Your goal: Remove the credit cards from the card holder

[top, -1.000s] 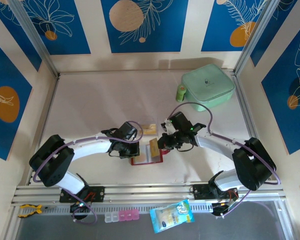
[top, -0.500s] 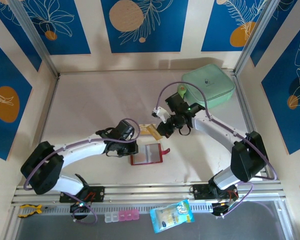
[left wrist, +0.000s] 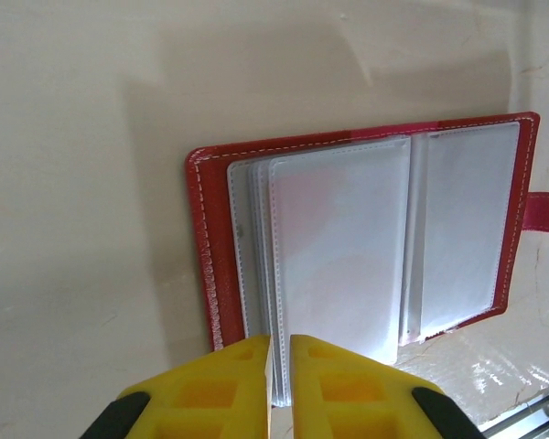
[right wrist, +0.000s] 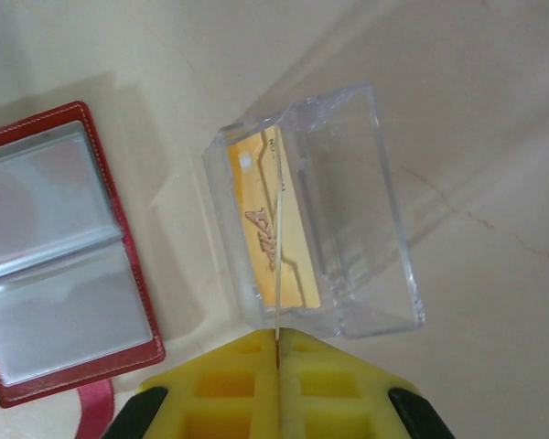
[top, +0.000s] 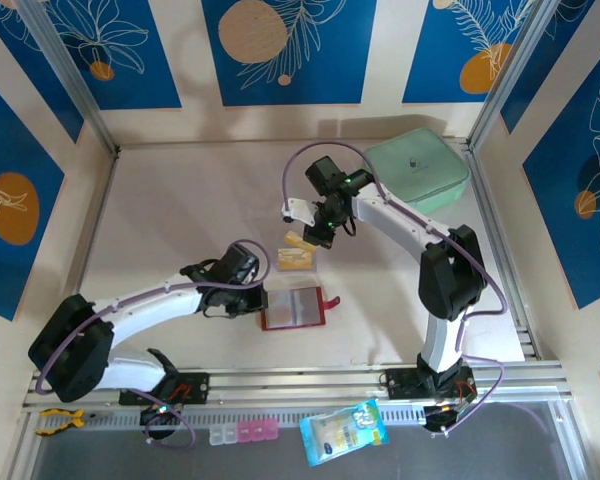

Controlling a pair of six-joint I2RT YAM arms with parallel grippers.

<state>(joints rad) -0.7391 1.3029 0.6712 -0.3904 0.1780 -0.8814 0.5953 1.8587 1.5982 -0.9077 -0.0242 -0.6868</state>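
The red card holder (top: 292, 308) (left wrist: 209, 265) lies open and flat, its greyish clear pockets (left wrist: 343, 247) facing up. My left gripper (top: 258, 300) (left wrist: 280, 352) sits at its left edge, jaws a narrow slit apart, with the pocket edges showing in the slit. My right gripper (top: 318, 232) (right wrist: 279, 337) is shut on a thin credit card (right wrist: 279, 247) seen edge-on. It hangs over a clear plastic box (right wrist: 348, 210) (top: 298, 258) in which a gold credit card (right wrist: 261, 229) lies. The card holder (right wrist: 64, 265) is in front of the box.
A mint-green square case (top: 417, 172) stands at the back right, close behind the right arm. A blue snack packet (top: 345, 430) and a small pill box (top: 242, 432) lie beyond the near rail. Aluminium frame posts border the table.
My right gripper has carried the card from the card holder away to the far side, over the clear box. The left jaws have parted slightly. The holder now lies flat.
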